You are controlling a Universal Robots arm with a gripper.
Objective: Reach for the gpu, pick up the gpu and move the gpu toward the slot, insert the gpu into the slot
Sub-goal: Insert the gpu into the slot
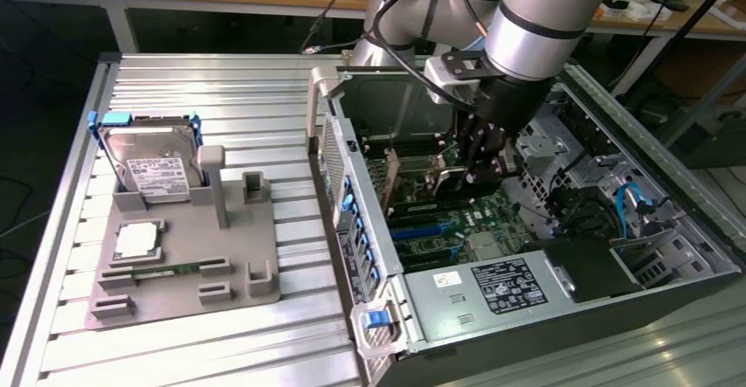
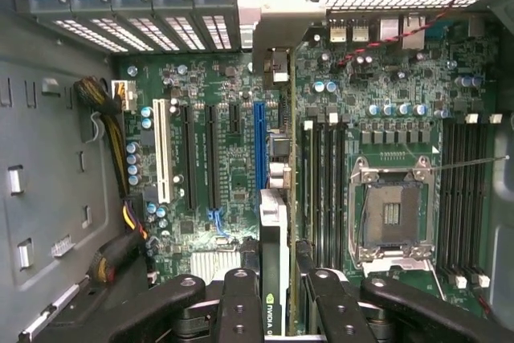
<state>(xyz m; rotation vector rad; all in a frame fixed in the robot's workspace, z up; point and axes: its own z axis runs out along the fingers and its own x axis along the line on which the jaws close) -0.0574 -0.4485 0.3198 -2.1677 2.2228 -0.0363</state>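
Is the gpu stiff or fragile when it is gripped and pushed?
Probably stiff: the gpu looks straight, held on edge by the end effector. Likely fragile: it is a thin card, so sideways force might damage it.

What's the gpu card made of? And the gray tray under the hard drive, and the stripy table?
The gpu: stiff circuit board, likely fibreglass, matte, with a silvery, metal-looking strip. The gray tray: probably plastic, dull, one even colour, with moulded blocks. The table: metal, likely aluminium, silvery, ribbed and softly shiny.
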